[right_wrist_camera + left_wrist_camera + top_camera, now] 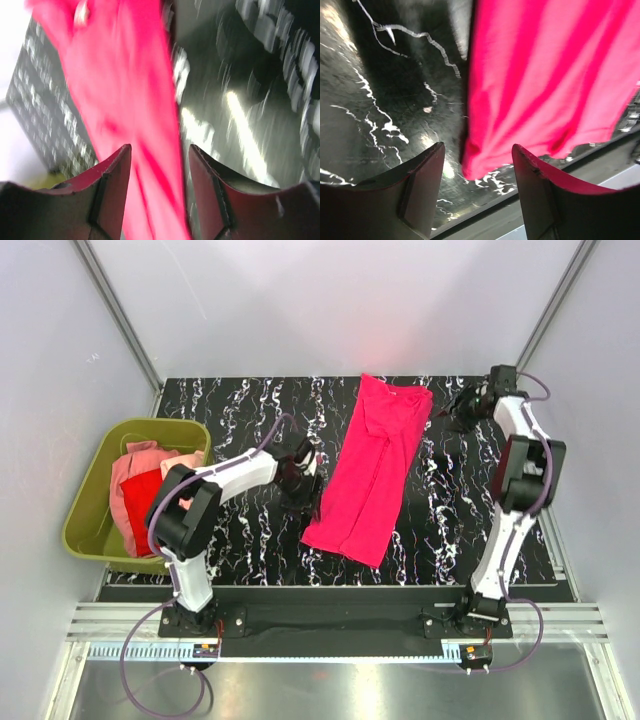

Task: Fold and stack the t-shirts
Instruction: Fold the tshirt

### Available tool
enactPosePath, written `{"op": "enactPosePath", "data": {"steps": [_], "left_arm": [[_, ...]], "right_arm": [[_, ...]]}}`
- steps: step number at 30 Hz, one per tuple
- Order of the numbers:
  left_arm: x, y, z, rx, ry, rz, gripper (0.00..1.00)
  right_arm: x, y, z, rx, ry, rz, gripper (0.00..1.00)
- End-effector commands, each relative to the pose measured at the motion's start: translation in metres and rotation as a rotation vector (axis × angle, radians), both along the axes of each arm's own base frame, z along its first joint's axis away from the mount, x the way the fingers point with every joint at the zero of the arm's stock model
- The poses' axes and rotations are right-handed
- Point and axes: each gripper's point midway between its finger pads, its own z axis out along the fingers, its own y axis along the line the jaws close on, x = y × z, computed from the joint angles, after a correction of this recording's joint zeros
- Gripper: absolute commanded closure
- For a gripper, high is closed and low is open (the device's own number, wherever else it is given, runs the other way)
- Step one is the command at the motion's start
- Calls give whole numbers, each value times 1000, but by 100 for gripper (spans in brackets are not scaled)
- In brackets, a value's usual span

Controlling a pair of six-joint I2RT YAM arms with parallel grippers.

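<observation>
On the black, white-veined desk [250, 540] lies 1 magenta-pink t-shirt [372, 475]. It is folded into a long strip and set on a slant, with the collar end at the far edge and the hem end toward the near edge. It lies flat and nothing holds it.

At the left edge of the desk stands 1 olive-green tub [85, 530]. It holds a pale salmon-pink t-shirt [135, 465] bunched over a red t-shirt [140, 498]. Most of the red one is buried. The folds hide whether the salmon cloth is one shirt or two.

Arms: 2, with 1 hand each.

The left hand [300, 480] is low over the desk, just beside the strip's left edge near the hem end. In its wrist view the hand [477, 150] has its fingers spread with the shirt's corner showing between them. It is open and empty.

The right hand [458, 408] is at the far right, near the collar end but apart from the cloth. Its wrist view is badly motion-blurred, but the fingers [112, 175] stand apart and the pink cloth appears to lie beyond them, not pinched between them. It is open and empty.

A small pale tag [81, 14] shows near the collar. It is too blurred to read.
</observation>
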Motion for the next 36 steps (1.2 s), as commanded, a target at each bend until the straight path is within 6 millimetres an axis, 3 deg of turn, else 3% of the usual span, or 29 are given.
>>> {"op": "enactPosePath", "data": {"steps": [1, 3, 4, 7, 8, 10, 11, 14, 18, 22, 25, 29, 33, 35, 36], "left_arm": [[-5, 2, -5, 6, -3, -38, 39], [-10, 5, -11, 5, -5, -26, 42], [-21, 11, -21, 18, 26, -27, 44], [-39, 15, -33, 0, 71, -13, 58], [-40, 10, -30, -38, 67, 2, 69], [-57, 13, -37, -46, 96, 14, 81], [-58, 11, -33, -65, 78, 36, 90], [-77, 12, -33, -67, 76, 70, 98], [-112, 13, -39, -65, 75, 111, 100], [-146, 3, -42, -97, 87, 129, 100], [-154, -10, -36, -161, 84, 161, 99], [-152, -9, -37, -128, 58, 172, 98], [-149, -8, -35, -109, 46, 189, 89], [-148, -5, -31, -94, 39, 206, 81], [-146, -7, -28, -97, 30, 212, 66]], "right_arm": [[-48, 35, 56, 10, -71, 70, 43], [-70, 45, 60, 1, -64, 78, 44], [-90, 57, 62, -5, -55, 100, 44], [-128, 83, 64, -20, -36, 146, 44], [-136, 89, 64, -26, -37, 157, 44], [-151, 96, 60, -47, -29, 169, 44], [-157, 108, 59, -48, -26, 195, 44], [-169, 130, 57, -21, -31, 229, 45], [-177, 154, 47, -46, -26, 285, 49], [-160, 156, 31, -93, -29, 300, 50], [-127, 155, 33, -140, -65, 306, 49], [-84, 162, 30, -148, -82, 264, 60], [-47, 177, 11, -217, -72, 271, 64], [-46, 182, -6, -234, -16, 286, 65], [-37, 184, -19, -240, 5, 290, 65]]}}
